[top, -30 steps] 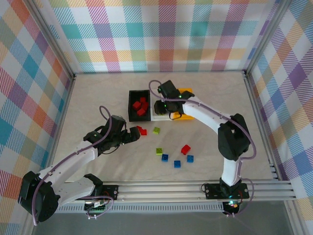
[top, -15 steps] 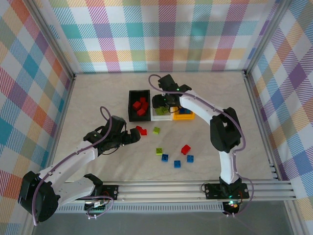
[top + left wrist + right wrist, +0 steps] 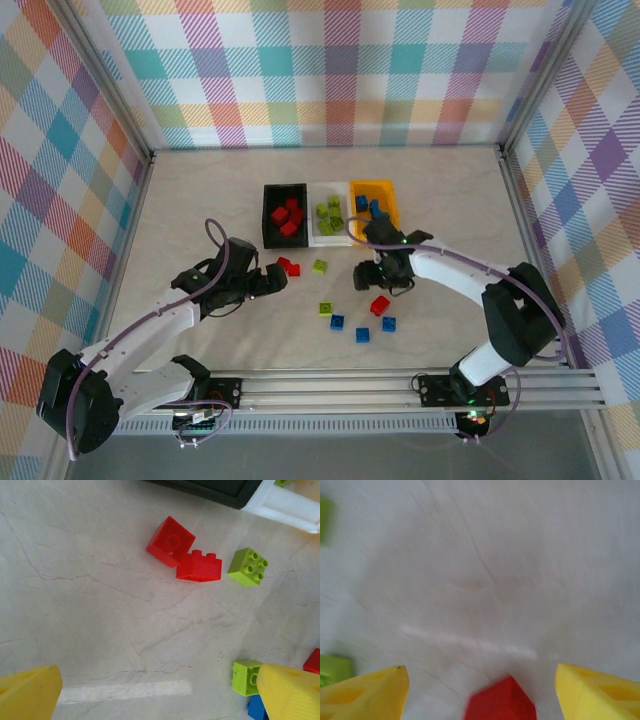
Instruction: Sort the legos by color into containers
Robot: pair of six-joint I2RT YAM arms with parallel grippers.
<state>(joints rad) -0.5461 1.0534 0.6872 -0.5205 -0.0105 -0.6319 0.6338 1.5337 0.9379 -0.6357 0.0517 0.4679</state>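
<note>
The right gripper [image 3: 372, 279] hovers with fingers spread; a small red plastic brick [image 3: 500, 706] lies in the gap, untouched. The left gripper [image 3: 272, 281], spread wider and empty, sits just left of two touching red bricks [image 3: 199, 566]; three plastic bins [image 3: 266, 215] stand farther back.

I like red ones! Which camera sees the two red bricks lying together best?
The left wrist camera: the two red bricks are close and sharp, studs showing. The top camera shows them as a tiny red pair.
</note>
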